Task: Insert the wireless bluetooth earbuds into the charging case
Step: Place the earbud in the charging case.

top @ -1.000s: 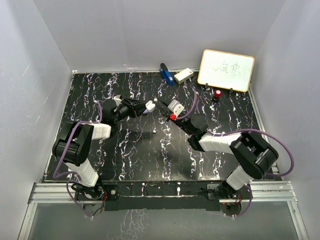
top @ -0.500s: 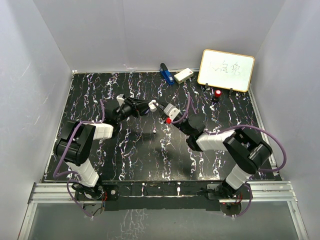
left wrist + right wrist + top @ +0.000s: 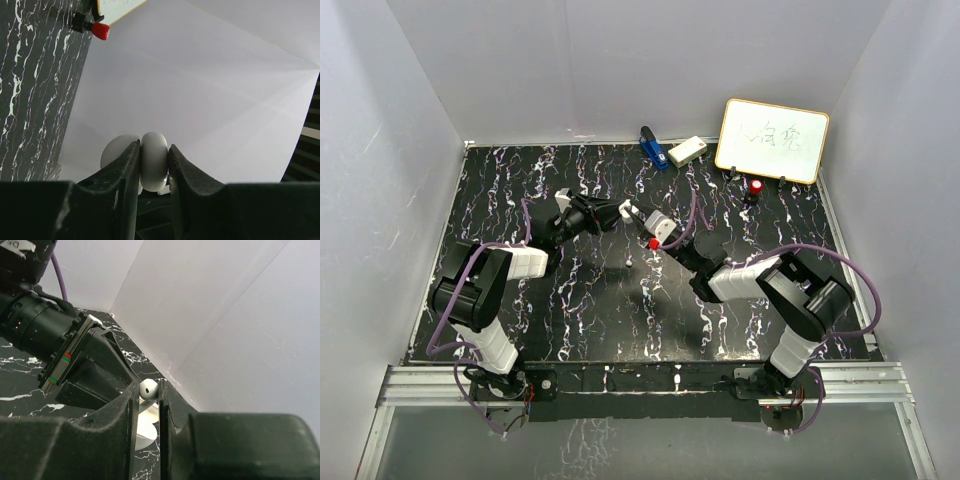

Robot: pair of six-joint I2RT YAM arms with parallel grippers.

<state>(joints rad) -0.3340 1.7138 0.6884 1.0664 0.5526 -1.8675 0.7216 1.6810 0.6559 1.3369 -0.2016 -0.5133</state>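
Observation:
My left gripper (image 3: 153, 147) is shut on a white pebble-like charging case (image 3: 153, 161) and holds it above the table, with its open lid (image 3: 116, 150) beside the left finger. My right gripper (image 3: 148, 390) is shut on a tiny white earbud (image 3: 148, 388), held just above the case (image 3: 145, 429). In the top view the left gripper (image 3: 621, 212) and right gripper (image 3: 640, 220) meet tip to tip over the middle of the black marbled table (image 3: 570, 300). A tiny white piece (image 3: 630, 262) lies on the table below them, too small to identify.
At the back stand a whiteboard (image 3: 772, 140), a red-capped knob (image 3: 756, 187), a white box (image 3: 686, 151) and a blue object (image 3: 650, 147). White walls enclose the table on three sides.
My right gripper has moved down with the earbud, closing up on the case. My left gripper has shifted slightly right and still holds the case.

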